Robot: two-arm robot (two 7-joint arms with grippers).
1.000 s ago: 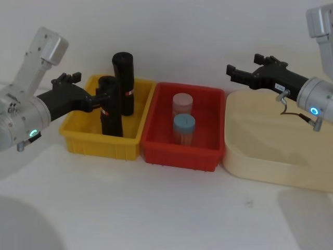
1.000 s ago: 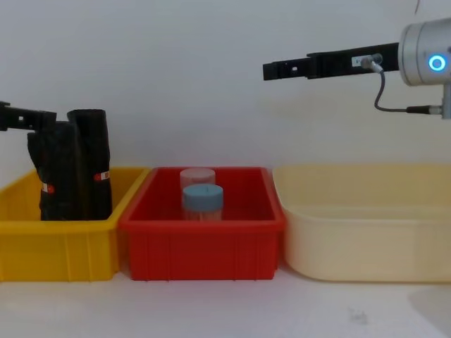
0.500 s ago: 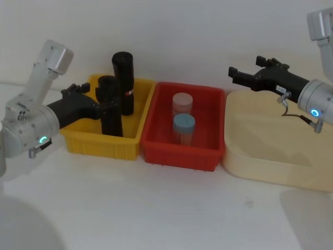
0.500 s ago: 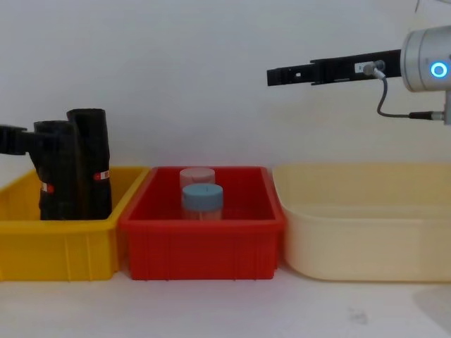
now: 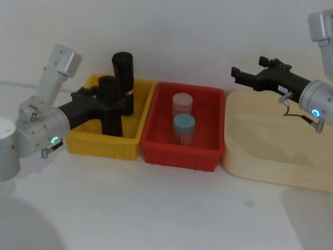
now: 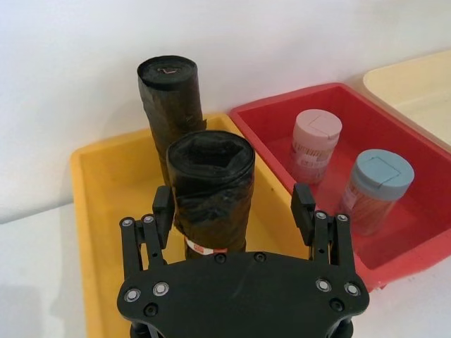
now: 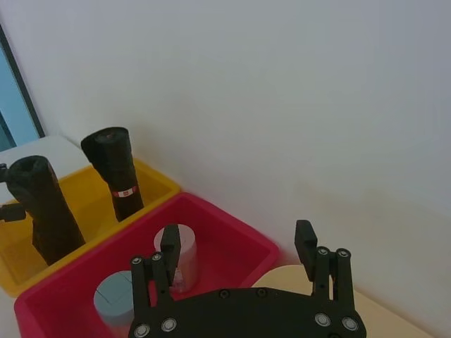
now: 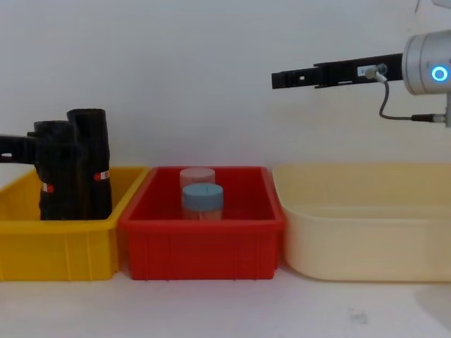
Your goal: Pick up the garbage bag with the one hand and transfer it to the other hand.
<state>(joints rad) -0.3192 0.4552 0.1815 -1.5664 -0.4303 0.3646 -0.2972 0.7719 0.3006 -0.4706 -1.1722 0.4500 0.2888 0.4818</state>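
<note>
We log the left gripper (image 6: 233, 203) low at the yellow bin (image 5: 99, 148), its fingers spread either side of the nearer garbage bag roll (image 5: 111, 117) and not clenched on it. One finger sits close against the roll, the other stands off. The roll stands upright in the bin, just in front of a taller second roll (image 5: 124, 83). The right gripper (image 5: 237, 75) hangs high where the red bin (image 5: 179, 156) meets the cream tub (image 5: 270, 172), fingers apart, grasping nothing.

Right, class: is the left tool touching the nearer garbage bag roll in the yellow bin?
Cannot tell. In the left wrist view the open left tool straddles the nearer roll; one finger stands clear, the other overlaps its edge.
</note>
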